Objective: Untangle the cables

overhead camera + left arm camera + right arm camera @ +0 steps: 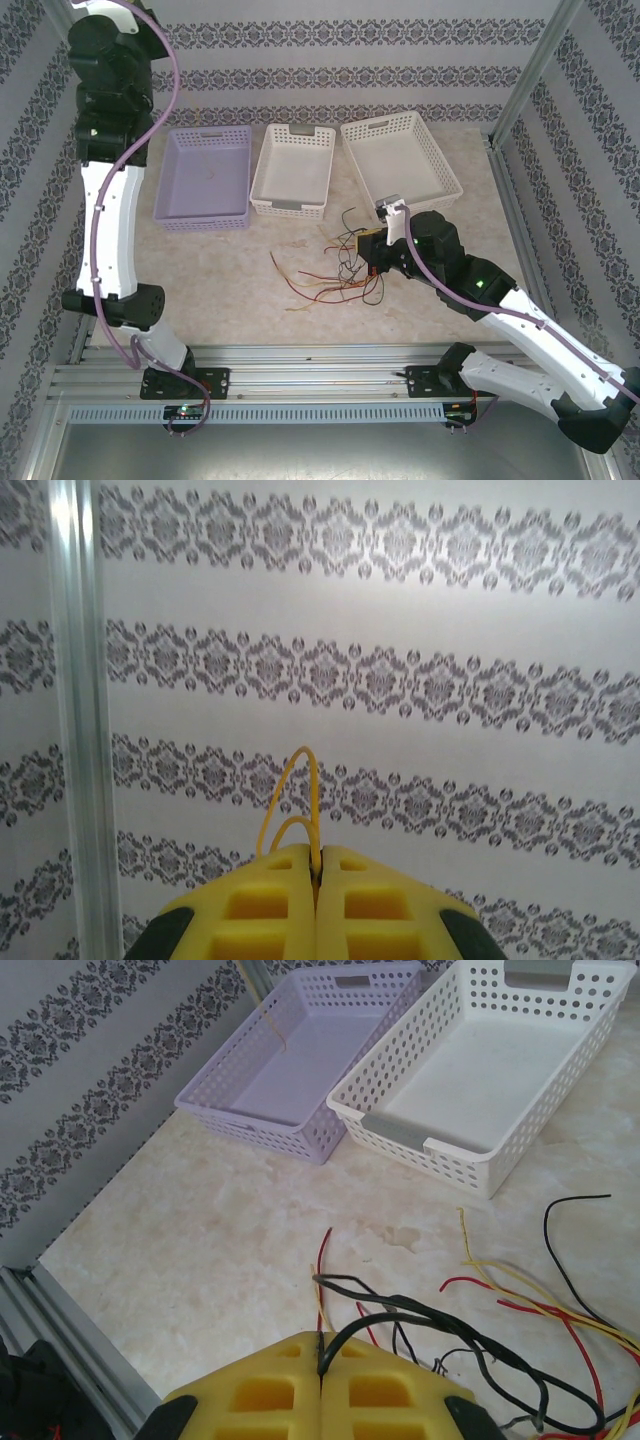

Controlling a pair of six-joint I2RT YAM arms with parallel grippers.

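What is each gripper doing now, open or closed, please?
Left gripper: closed on a yellow cable.
Right gripper: closed on a black cable.

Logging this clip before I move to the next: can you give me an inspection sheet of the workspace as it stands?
Surface: pale marble-look table.
Job's things: tangle of red, yellow and black cables on the table, on the near side of the baskets; one yellow cable is held up in the air.
Clutter: purple basket, middle white basket, right white basket; nothing else seen.
Grippers: left gripper is raised, faces the wall and is shut on the yellow cable; right gripper is held well above the tangle, shut on a black cable.
Cables: thick purple arm cables run along both arms.
Surroundings: patterned wallpaper, metal frame posts.
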